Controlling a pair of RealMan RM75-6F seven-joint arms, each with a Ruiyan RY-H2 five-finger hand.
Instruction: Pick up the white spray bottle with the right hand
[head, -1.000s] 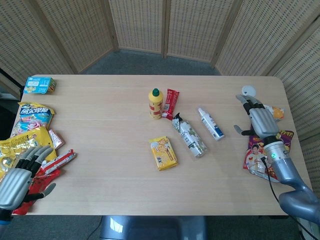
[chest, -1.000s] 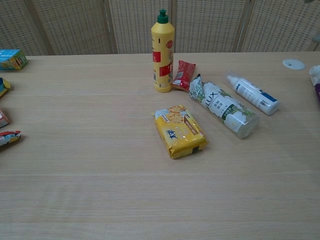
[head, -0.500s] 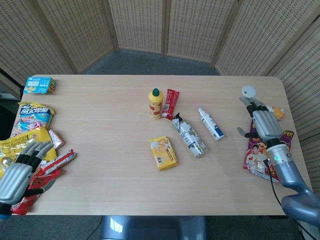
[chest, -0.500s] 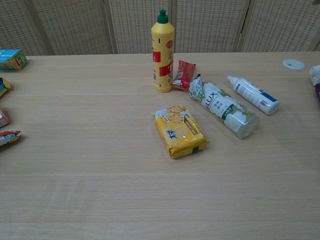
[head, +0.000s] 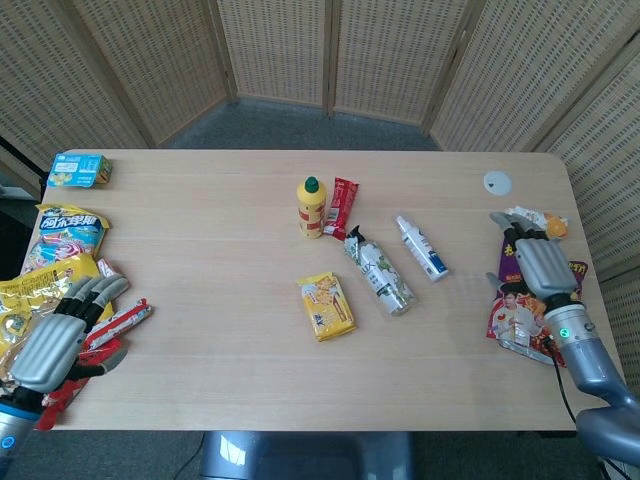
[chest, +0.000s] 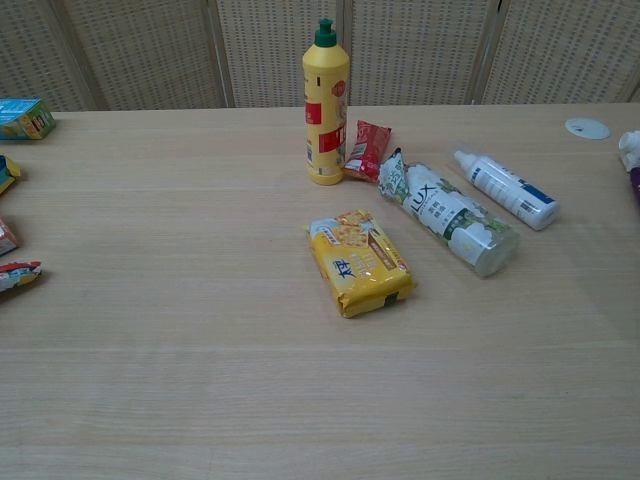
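The white spray bottle (head: 421, 247) (chest: 506, 187) lies on its side right of the table's middle, cap pointing away, a blue band near its base. My right hand (head: 541, 263) hovers open over snack packets at the table's right edge, well to the right of the bottle and holding nothing. My left hand (head: 62, 336) hangs open above the snack bags at the front left corner. Neither hand shows in the chest view.
A clear Lux bottle (head: 380, 272) lies just left of the spray bottle. Further left are a yellow bottle (head: 311, 207) standing upright, a red sachet (head: 342, 208) and a yellow biscuit pack (head: 326, 306). A white disc (head: 497, 181) sits at the far right. Snack bags (head: 60, 250) crowd the left edge.
My right hand has drifted right and toward the table's near edge, away from the spray bottle. The left hand has shifted slightly right. The bottle has not moved.
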